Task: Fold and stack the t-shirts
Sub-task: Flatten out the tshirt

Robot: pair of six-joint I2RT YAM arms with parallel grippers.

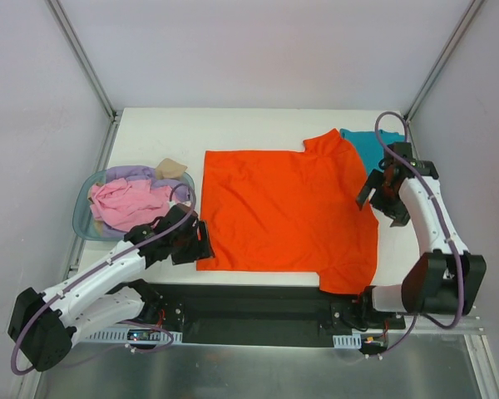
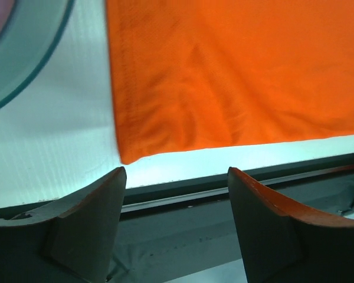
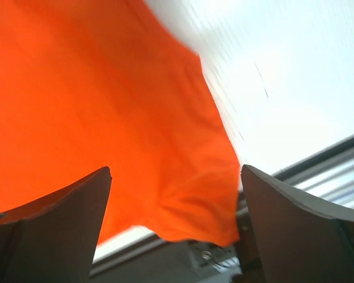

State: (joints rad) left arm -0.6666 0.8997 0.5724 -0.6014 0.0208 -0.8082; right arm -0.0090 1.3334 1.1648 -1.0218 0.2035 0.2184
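Note:
A large orange-red t-shirt (image 1: 287, 208) lies spread flat on the white table; it also shows in the left wrist view (image 2: 236, 71) and the right wrist view (image 3: 94, 106). Its near right sleeve hangs over the table's front edge. A teal t-shirt (image 1: 368, 145) lies partly under its far right corner. My left gripper (image 1: 201, 241) is open and empty beside the shirt's near left corner (image 2: 127, 154). My right gripper (image 1: 373, 196) is open and empty above the shirt's right edge.
A translucent blue basket (image 1: 85, 209) at the left holds pink (image 1: 129, 204), lavender (image 1: 133, 174) and tan (image 1: 171, 169) shirts. A black rail (image 1: 258, 301) runs along the table's front edge. Walls close in on both sides.

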